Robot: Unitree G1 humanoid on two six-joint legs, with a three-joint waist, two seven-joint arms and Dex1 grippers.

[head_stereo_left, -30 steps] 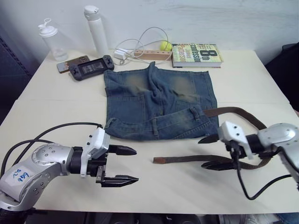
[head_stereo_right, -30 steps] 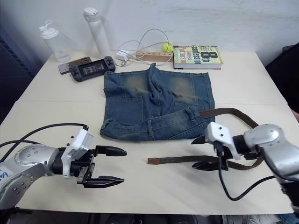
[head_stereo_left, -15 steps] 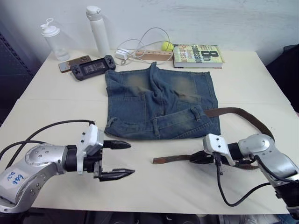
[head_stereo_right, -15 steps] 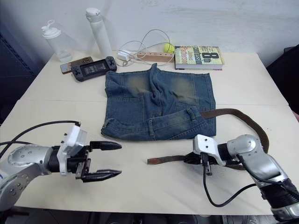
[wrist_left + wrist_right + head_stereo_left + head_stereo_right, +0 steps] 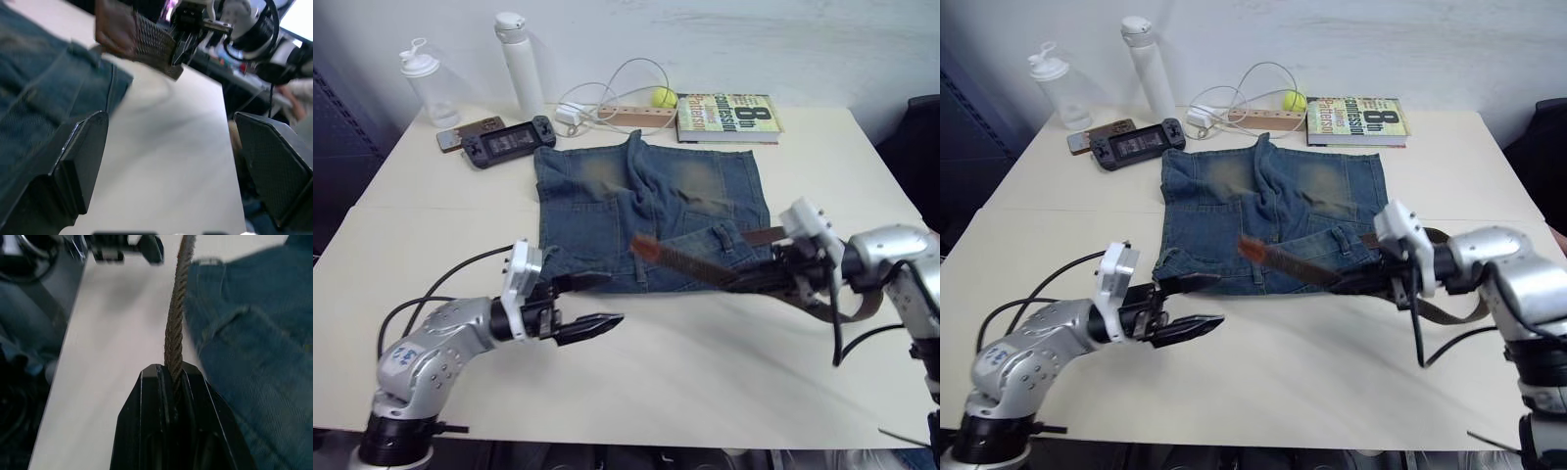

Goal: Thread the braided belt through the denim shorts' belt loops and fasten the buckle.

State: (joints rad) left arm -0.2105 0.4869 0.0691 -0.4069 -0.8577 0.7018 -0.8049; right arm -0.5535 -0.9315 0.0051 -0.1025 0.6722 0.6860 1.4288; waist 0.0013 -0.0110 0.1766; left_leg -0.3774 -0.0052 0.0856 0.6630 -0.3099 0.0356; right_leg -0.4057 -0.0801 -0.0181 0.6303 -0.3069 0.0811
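The denim shorts (image 5: 646, 211) lie flat mid-table, waistband toward me, with belt loops (image 5: 637, 267) along that near edge. My right gripper (image 5: 756, 277) is shut on the braided belt (image 5: 690, 262) and holds its tan tip (image 5: 641, 245) raised over the waistband. The rest of the belt curls behind under my right arm (image 5: 837, 305) and back to the shorts' right side. The buckle is hidden. My left gripper (image 5: 597, 302) is open at the shorts' near-left corner, nothing between its fingers. In the right wrist view the belt (image 5: 175, 328) rises from the shut fingers.
Along the far edge stand a clear bottle (image 5: 423, 83), a white bottle (image 5: 519, 59), a game console (image 5: 504, 142), a power strip with a white cable (image 5: 626, 116), a yellow ball (image 5: 661, 96) and a book (image 5: 726, 116). Bare table (image 5: 705, 392) lies near me.
My right gripper has shut on the belt and lifted its tip end off the table, up over the waistband. My left gripper has moved right, up to the shorts' near-left corner.
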